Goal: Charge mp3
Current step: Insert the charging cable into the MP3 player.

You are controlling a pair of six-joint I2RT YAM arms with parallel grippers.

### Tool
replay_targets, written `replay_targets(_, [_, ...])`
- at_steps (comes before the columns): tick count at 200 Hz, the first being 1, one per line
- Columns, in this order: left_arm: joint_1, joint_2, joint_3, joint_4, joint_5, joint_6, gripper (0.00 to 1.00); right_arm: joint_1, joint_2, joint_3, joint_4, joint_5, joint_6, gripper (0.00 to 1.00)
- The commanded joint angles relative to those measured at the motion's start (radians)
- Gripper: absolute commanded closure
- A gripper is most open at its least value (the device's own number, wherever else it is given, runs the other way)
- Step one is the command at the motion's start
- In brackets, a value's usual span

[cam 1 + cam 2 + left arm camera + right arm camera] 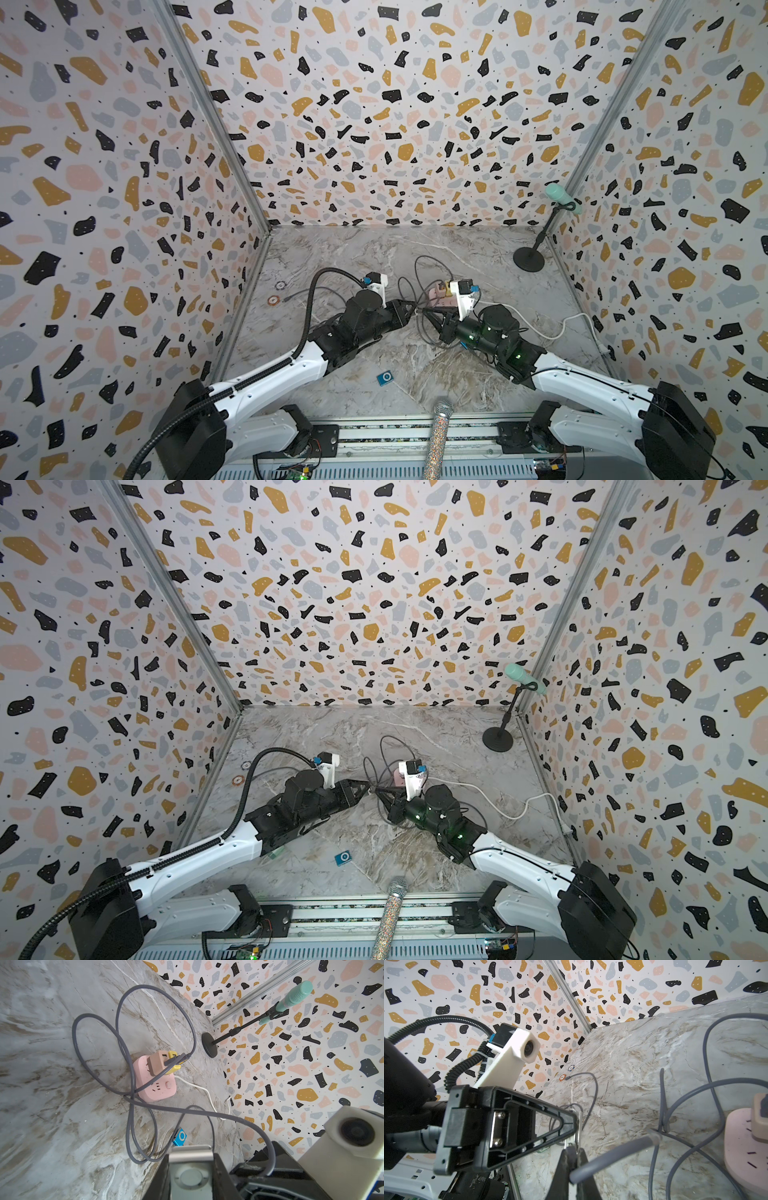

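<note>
A silver mp3 player (191,1177) with a round button pad sits between the jaws of my left gripper (191,1160), which is shut on it above the table's middle. My right gripper (573,1150) is shut on the plug end of a grey cable (612,1155), and the plug's metal tip touches the silver mp3 player's edge (578,1126). In both top views the two grippers (411,308) (428,312) meet tip to tip. The cable loops back to a brown charger (156,1062) in a pink power strip (158,1084). A blue mp3 player (385,378) (343,857) lies flat near the front.
A mint microphone (561,195) on a black stand (528,259) is at the back right corner. A glitter microphone (438,436) pokes over the front edge. Two poker chips (273,300) and a loose cable end (583,1074) lie at the left wall. A white cord (557,332) runs right.
</note>
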Motion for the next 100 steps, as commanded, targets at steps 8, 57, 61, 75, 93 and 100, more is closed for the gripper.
replay_targets(8, [-0.001, -0.046, -0.002, 0.110, 0.009, -0.016, 0.78, 0.002, 0.025, 0.012, -0.101, 0.080, -0.022, 1.00])
replay_targets(57, [-0.002, -0.044, 0.011, 0.110, 0.022, -0.007, 0.78, 0.029, 0.088, 0.119, -0.229, 0.058, -0.176, 1.00])
replay_targets(61, [-0.002, -0.045, 0.011, 0.110, 0.022, -0.007, 0.78, 0.031, 0.096, 0.127, -0.244, 0.061, -0.185, 1.00])
replay_targets(75, [-0.003, -0.045, 0.012, 0.110, 0.025, -0.007, 0.78, 0.037, 0.119, 0.154, -0.283, 0.064, -0.207, 1.00])
replay_targets(93, [-0.004, -0.045, 0.014, 0.110, 0.031, -0.004, 0.78, 0.043, 0.141, 0.170, -0.313, 0.064, -0.222, 1.00])
replay_targets(100, [-0.004, -0.044, 0.016, 0.110, 0.037, -0.001, 0.78, 0.044, 0.146, 0.172, -0.319, 0.060, -0.224, 1.00])
